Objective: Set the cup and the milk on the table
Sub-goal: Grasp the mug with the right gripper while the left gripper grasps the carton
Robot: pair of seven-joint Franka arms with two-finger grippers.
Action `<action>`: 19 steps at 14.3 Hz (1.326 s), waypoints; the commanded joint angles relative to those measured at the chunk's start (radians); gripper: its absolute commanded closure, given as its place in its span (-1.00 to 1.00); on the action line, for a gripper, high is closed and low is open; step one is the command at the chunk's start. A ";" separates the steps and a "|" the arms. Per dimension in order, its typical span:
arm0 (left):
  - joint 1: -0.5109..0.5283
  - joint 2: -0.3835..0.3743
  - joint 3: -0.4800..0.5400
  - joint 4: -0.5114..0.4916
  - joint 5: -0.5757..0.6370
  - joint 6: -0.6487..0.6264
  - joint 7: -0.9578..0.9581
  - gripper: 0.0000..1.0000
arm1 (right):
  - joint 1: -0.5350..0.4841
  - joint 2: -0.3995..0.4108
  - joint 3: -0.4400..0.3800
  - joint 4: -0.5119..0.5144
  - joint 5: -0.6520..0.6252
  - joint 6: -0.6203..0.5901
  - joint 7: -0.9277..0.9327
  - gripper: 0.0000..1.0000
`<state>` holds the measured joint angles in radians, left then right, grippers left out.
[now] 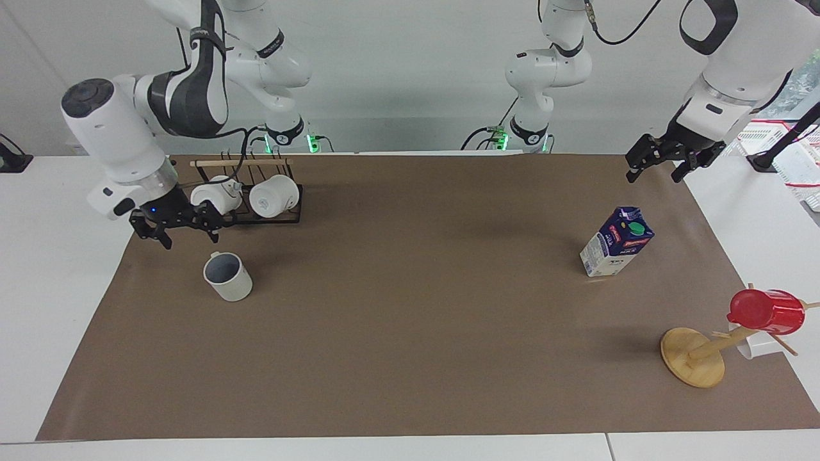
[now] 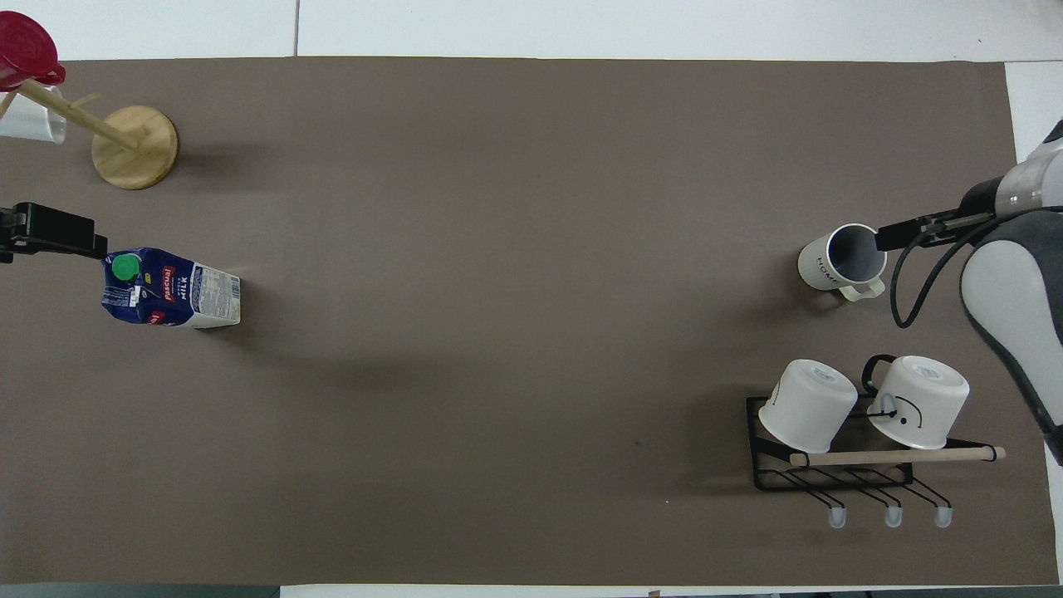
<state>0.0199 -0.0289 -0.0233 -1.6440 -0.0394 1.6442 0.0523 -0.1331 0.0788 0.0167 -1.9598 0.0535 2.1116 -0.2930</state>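
The cup [image 1: 228,276] stands upright on the brown paper of the table [image 1: 410,333] toward the right arm's end; it also shows in the overhead view [image 2: 840,259]. My right gripper [image 1: 189,238] is open and empty, raised over the paper close beside the cup. In the overhead view its tip [image 2: 893,236] overlaps the cup's rim. The milk [image 1: 616,242] stands upright toward the left arm's end, also in the overhead view [image 2: 170,288]. My left gripper [image 1: 653,176] [image 2: 58,237] is open and empty, raised over the paper's edge beside the milk.
A black wire rack [image 1: 256,211] with two white mugs lies nearer to the robots than the cup [image 2: 855,432]. A wooden mug tree [image 1: 695,358] holding a red cup [image 1: 769,312] stands farther from the robots than the milk.
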 commanded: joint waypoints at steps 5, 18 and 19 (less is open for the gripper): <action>0.040 -0.066 0.002 -0.262 0.009 0.247 0.018 -1.00 | -0.045 0.065 0.005 -0.106 0.049 0.189 -0.179 -1.00; 0.061 -0.046 0.000 -0.431 0.009 0.459 0.003 -1.00 | -0.032 0.123 0.006 -0.113 0.080 0.254 -0.135 -0.18; 0.061 -0.040 0.000 -0.434 0.009 0.467 0.003 -1.00 | -0.031 0.130 0.006 -0.107 0.080 0.248 -0.133 -0.09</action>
<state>0.0727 -0.0571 -0.0194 -2.0406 -0.0390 2.0700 0.0598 -0.1616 0.1822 0.0183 -2.0670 0.1127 2.3382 -0.4349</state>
